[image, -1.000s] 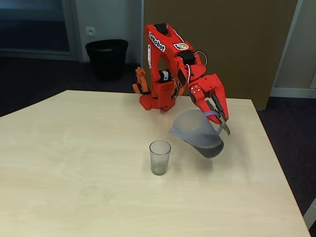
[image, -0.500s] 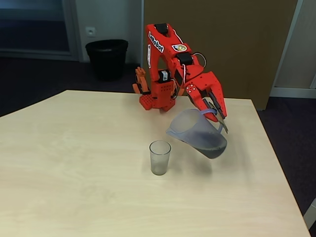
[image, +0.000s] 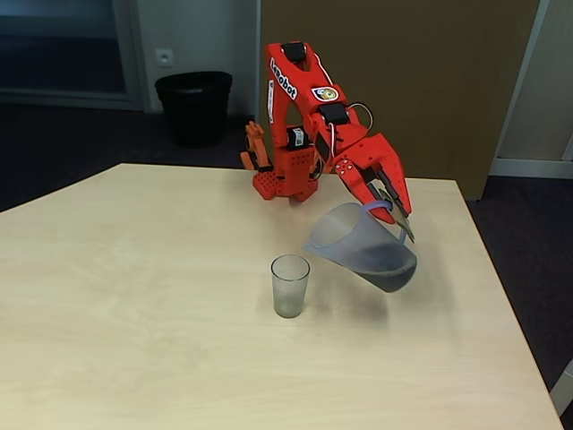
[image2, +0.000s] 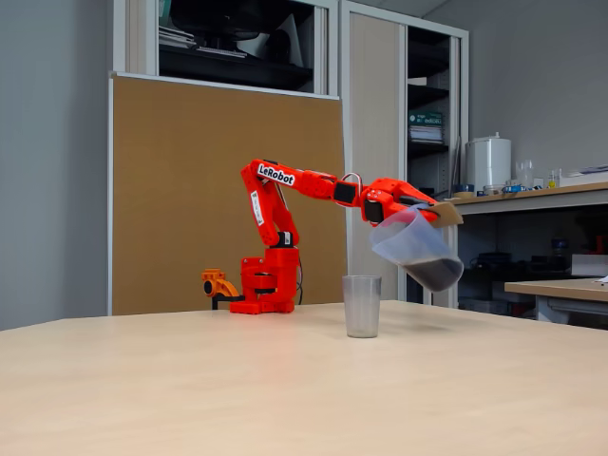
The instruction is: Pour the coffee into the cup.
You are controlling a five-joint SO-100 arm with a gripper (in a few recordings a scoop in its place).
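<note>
A small clear cup (image: 290, 285) (image2: 361, 306) stands upright near the middle of the table. To its right, in both fixed views, a translucent blue-grey jug (image: 365, 245) (image2: 415, 248) hangs in the air, tilted with its spout toward the cup. Dark coffee (image: 391, 275) (image2: 439, 274) lies in the jug's lowered bottom. The red arm's gripper (image: 394, 213) (image2: 418, 206) is shut on the jug's handle. The spout is above and right of the cup's rim, and no liquid is flowing.
The arm's red base (image: 285, 175) (image2: 263, 283) stands at the far edge of the pale wooden table (image: 134, 305). A black waste bin (image: 193, 105) sits on the floor behind. Bare tabletop lies to the left and front of the cup.
The jug has tilted further toward the cup over the last second, its bottom swinging right and the coffee shifting with it. The cup has stayed put.
</note>
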